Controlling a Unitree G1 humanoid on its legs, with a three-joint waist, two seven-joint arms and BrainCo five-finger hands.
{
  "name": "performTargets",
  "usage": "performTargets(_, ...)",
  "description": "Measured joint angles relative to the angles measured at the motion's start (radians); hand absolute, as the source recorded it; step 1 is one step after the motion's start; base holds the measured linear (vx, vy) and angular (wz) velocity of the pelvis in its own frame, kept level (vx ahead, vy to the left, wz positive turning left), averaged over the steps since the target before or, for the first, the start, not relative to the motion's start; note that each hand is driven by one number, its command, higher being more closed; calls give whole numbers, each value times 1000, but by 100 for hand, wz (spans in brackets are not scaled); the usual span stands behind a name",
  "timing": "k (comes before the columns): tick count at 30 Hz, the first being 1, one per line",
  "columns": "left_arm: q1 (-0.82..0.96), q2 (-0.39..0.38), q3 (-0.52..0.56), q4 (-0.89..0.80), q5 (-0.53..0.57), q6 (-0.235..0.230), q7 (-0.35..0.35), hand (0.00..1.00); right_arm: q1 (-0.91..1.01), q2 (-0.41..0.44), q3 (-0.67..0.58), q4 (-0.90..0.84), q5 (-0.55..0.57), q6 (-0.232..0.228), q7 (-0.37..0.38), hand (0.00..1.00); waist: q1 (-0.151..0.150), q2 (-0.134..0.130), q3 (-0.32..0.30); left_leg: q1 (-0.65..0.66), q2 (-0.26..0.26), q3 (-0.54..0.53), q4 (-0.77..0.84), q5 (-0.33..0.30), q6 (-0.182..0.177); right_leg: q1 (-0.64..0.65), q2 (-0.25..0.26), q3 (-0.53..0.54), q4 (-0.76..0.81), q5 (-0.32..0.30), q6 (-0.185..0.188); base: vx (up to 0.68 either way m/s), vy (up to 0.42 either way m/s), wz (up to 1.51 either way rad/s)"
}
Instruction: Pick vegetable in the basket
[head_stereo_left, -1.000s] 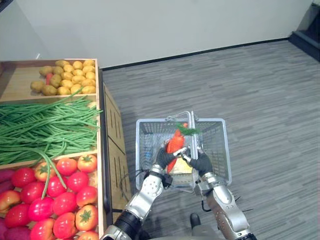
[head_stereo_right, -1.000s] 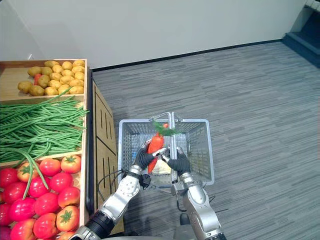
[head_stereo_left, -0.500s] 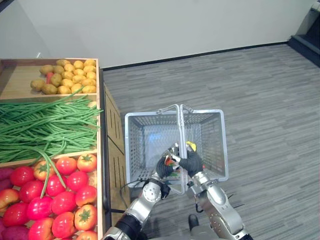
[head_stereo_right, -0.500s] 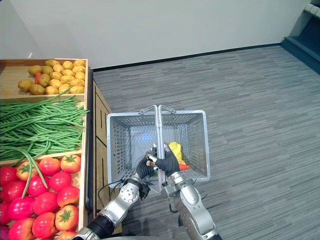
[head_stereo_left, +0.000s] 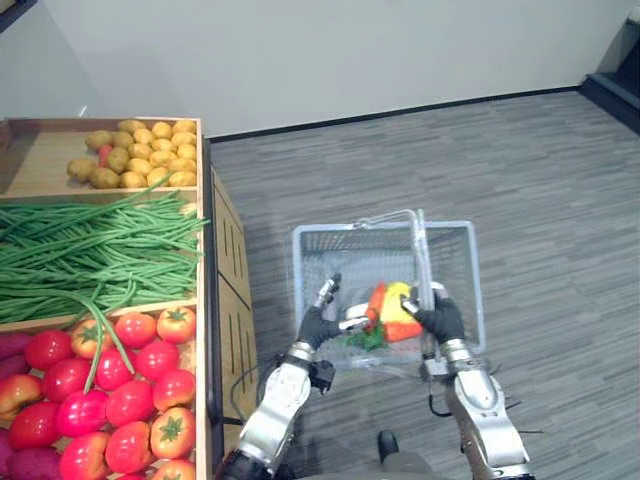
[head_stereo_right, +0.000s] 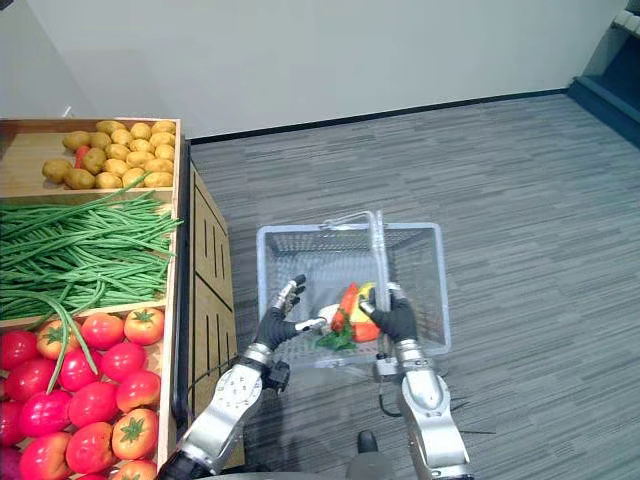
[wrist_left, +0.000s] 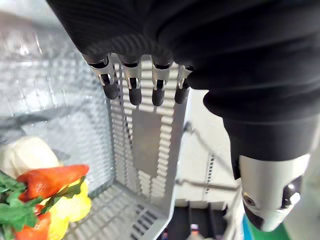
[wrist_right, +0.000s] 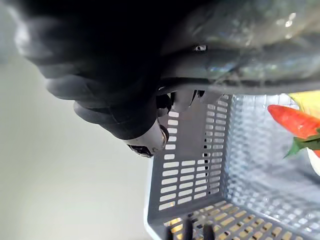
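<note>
While the right hand (head_stereo_left: 441, 320) curls round the handle (head_stereo_left: 422, 250) of the grey basket (head_stereo_left: 318, 250), the left hand (head_stereo_left: 318, 322) hangs above its near left corner, fingers straight, holding nothing. The carrot (head_stereo_left: 376, 300) lies inside the basket, against a yellow pepper (head_stereo_left: 397, 298).

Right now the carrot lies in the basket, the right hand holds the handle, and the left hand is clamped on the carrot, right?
Not quite: the left hand is open, fingers straight, clear of the carrot, as the left wrist view shows. The rest stands.
</note>
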Motion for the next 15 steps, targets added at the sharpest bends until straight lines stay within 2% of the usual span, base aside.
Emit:
performTargets(3, 29, 0, 62, -19, -63, -2, -12, 0, 26, 0, -70, 0, -4, 0, -11, 100, 22, 8, -7, -1, 0, -10, 0, 0, 0, 3, 0, -6, 0, -1, 1, -42, -19, 6)
performTargets(7, 69, -1, 151, -17, -80, -10, -15, 0, 72, 2, -131, 3, -4, 0, -13, 100, 21, 13, -10, -1, 1, -33, 0, 2, -2, 16, -1, -29, 0, -5, 3, -24, -21, 17)
performTargets(9, 79, 0, 207, 16, -66, -16, -4, 0, 92, 2, -169, 43, -4, 0, -12, 100, 22, 12, -10, -2, 2, -39, -1, 5, -3, 18, -1, -33, 0, -5, 3, -23, -15, 6)
performTargets(13, 81, 0, 257, 125, 43, -15, 4, 0, 118, 21, -199, 133, -17, 1, -11, 100, 24, 12, -11, -3, 3, -43, -1, 6, -3, 20, -1, -39, 0, -6, 2, -19, -12, 3)
performTargets(15, 81, 2, 266, 158, 62, -15, 4, 0, 123, 22, -199, 163, -25, 1, -11, 100, 23, 12, -11, -2, 3, -45, 0, 7, -4, 21, -2, -43, 0, -6, 2, -8, -7, 2)
